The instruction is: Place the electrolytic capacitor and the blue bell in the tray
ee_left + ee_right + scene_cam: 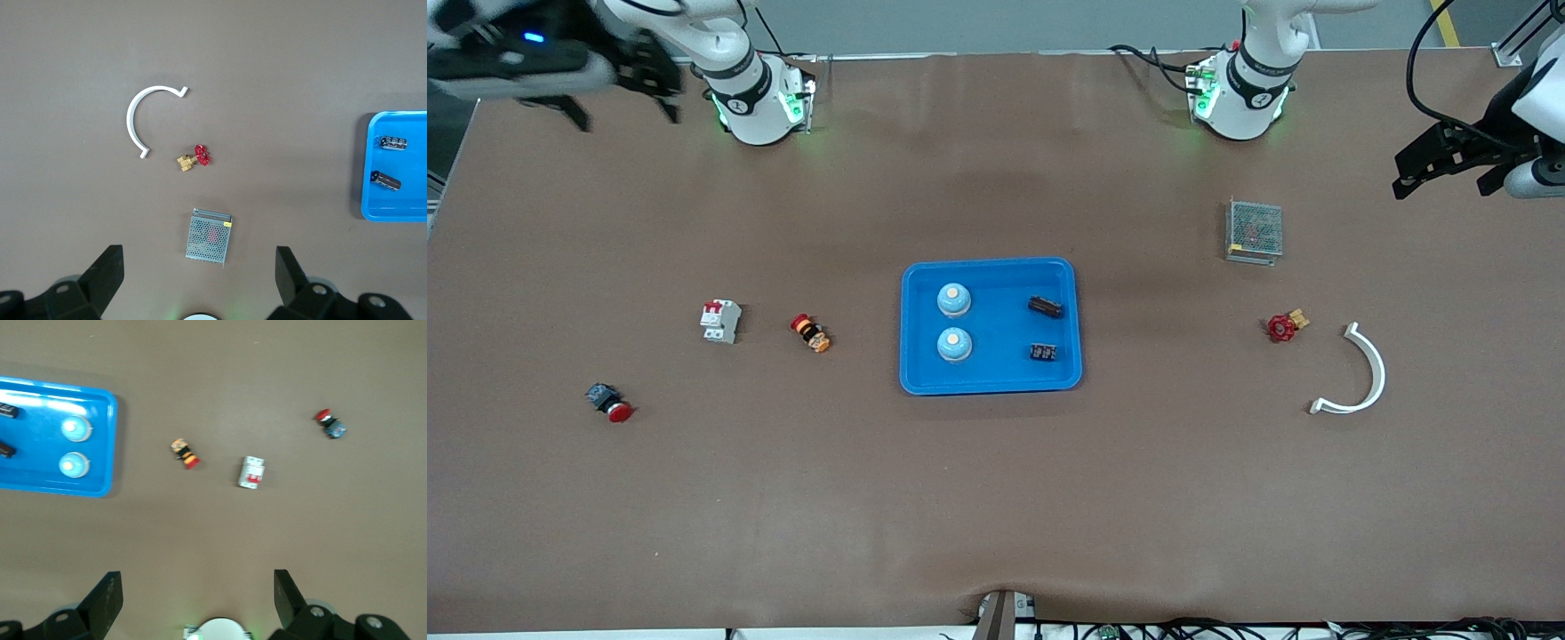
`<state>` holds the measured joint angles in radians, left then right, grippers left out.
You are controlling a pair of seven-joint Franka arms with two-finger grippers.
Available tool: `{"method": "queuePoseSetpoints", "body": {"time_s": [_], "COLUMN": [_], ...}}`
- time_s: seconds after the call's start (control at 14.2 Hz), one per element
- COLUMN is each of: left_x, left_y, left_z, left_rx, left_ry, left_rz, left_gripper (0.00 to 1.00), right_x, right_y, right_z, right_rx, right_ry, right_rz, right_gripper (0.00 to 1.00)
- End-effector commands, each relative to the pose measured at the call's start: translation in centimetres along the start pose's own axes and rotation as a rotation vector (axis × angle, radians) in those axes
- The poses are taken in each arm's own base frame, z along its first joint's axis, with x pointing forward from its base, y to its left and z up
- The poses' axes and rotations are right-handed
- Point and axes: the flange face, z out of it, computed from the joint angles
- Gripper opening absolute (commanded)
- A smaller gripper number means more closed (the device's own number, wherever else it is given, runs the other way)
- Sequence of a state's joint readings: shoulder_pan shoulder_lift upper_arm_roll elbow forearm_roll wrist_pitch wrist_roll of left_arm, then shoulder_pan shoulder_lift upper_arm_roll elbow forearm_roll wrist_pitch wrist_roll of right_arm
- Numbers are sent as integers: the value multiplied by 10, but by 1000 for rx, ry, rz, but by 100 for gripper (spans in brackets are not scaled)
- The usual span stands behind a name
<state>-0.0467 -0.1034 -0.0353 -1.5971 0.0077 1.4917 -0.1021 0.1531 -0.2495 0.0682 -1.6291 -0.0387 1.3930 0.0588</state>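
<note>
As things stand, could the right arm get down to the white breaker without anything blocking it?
Probably yes. The right pincer hangs open and empty above the table's right-arm end, and the breaker stands alone on bare table, apart from the orange button.

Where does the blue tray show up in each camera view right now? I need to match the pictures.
Front view: the blue tray lies mid-table, between the two arms' ends, holding two blue bells and two dark parts.
Left wrist view: only one end of the tray shows, cut off by the picture's edge, with the two dark parts on it.
Right wrist view: the tray runs off the picture's edge.
Shared landmark: the two dark parts in the tray.
</note>
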Motion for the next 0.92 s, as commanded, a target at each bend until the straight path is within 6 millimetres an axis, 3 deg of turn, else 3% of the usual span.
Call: {"method": "queuePoseSetpoints", "body": {"time_s": [0.0,0.07,0.35,0.63,0.85], "left_x": [-2,-2,0,2,4], "left_y": [0,0,0,-2,-1], "left_z": [-3,-3,-2,-2,-1], "left_rx": [-16,-16,-15,-7,-7], "left_ry": [7,7,7,8,7], "left_rz": [0,0,3,4,5], "left_gripper": [100,100,100,100,100], "right_x": [12,13,16,28,36], "right_y": [69,95,130,132,140], "right_z": [24,26,52,88,83], "right_rx": [54,61,48,49,44], "right_ry": [-17,-1,-2,-17,-26], "right_rz": [-4,-6,42,61,79], "right_gripper": [100,100,100,100,100]}}
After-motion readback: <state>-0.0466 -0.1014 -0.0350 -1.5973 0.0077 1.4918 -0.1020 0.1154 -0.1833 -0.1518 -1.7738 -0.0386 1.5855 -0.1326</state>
